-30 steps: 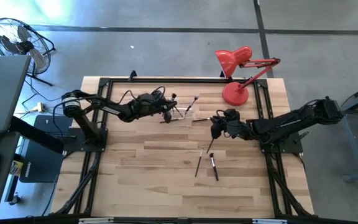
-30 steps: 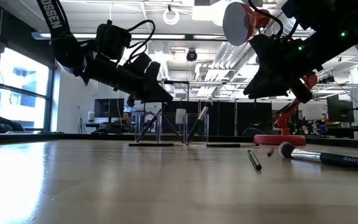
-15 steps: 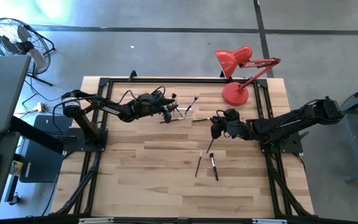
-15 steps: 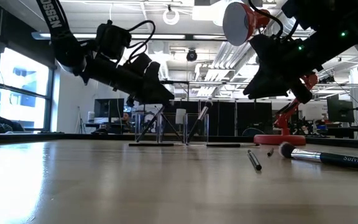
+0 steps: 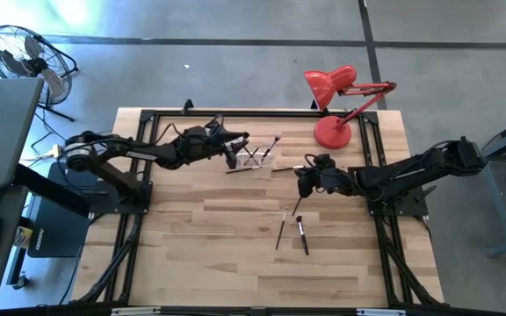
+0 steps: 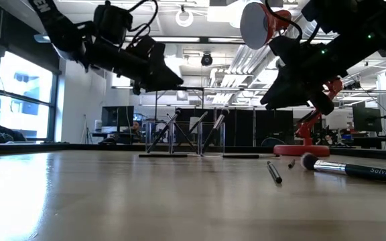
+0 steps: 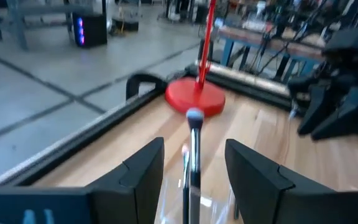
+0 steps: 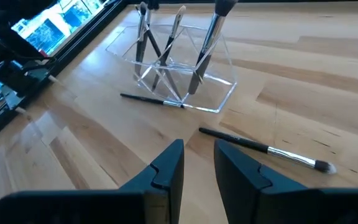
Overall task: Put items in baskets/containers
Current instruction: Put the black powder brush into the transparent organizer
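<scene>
Clear holder (image 8: pixel 182 74): stands at the far side of the table (image 5: pixel 218 254), four brushes leaning in it, one more than a second ago.
Left gripper (image 5: pixel 233 140): I've let it open partway and lifted it off the holder; it carries nothing, so that brush is delivered.
Stray brushes: one lies against the holder's foot (image 8: pixel 153 99), one just beside it (image 8: pixel 266 149).
Right gripper (image 5: pixel 304 180): unmoved, fingers narrowly parted, empty, hovering near the holder.
Remaining: more brushes (image 5: pixel 302 235) mid-table to collect.
</scene>
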Controlling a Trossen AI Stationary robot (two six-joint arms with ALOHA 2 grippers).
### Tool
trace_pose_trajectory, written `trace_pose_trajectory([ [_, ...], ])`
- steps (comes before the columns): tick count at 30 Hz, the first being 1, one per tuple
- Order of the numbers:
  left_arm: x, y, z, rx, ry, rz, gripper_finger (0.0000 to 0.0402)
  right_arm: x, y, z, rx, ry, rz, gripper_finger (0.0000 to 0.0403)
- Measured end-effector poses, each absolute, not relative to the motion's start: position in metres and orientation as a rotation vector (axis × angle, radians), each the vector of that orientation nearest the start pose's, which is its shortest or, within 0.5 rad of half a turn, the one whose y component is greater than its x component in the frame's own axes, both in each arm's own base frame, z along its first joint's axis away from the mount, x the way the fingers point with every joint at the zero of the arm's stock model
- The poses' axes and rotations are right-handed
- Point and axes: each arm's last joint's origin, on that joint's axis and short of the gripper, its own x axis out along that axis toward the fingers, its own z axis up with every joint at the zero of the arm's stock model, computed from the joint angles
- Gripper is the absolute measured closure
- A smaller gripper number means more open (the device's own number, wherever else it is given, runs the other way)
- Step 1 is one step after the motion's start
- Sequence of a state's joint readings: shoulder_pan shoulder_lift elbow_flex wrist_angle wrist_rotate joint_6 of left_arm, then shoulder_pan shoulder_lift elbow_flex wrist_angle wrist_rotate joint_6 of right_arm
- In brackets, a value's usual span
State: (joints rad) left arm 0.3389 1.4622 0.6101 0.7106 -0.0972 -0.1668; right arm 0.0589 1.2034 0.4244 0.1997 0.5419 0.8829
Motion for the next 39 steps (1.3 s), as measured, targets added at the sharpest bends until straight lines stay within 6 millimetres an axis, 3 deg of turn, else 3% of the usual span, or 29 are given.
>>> trace_pose_trajectory([
  [8, 0.268, 0.073, 0.224, -0.258, 0.106, 0.529, 0.0232, 0.22, 0.002, 0.167, 0.685, 0.421, -0.532, 0.032],
  [21, 0.269, 0.003, 0.211, -0.469, 0.138, 0.655, 0.0232, 0.22, 0.008, 0.165, 0.731, 0.526, -0.355, 0.032],
  [29, 0.265, -0.034, 0.206, -0.649, 0.151, 0.579, 0.0234, 0.22, 0.008, 0.165, 0.726, 0.52, -0.367, 0.032],
  [34, 0.255, -0.044, 0.191, -0.805, 0.247, 0.643, 0.0267, 0.22, 0.008, 0.165, 0.727, 0.52, -0.366, 0.032],
  [39, 0.25, -0.047, 0.182, -0.896, 0.396, 0.604, 0.0341, 0.22, 0.009, 0.165, 0.768, 0.53, -0.344, 0.032],
])
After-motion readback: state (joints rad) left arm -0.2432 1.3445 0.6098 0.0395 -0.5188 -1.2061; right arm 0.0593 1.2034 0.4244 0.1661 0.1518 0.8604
